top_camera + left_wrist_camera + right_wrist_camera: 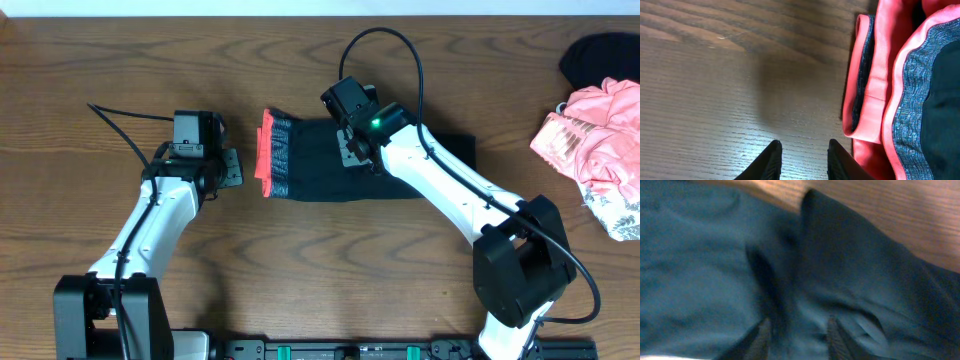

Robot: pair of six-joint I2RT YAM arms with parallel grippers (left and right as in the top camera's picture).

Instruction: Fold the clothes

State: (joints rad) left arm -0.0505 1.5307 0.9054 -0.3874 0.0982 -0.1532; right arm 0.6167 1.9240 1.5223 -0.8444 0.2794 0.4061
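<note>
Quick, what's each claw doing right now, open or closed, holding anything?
Left claw: open, empty, over the bare table.
Right claw: open above the leggings, nothing seen gripped.

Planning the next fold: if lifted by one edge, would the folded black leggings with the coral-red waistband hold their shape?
Probably not: the black stretchy leggings lie limp with soft wrinkles, so they would likely droop and unfold. The doubled coral-red waistband looks thicker, perhaps firmer. Pushed across the wooden table, they would probably bunch rather than slide.
</note>
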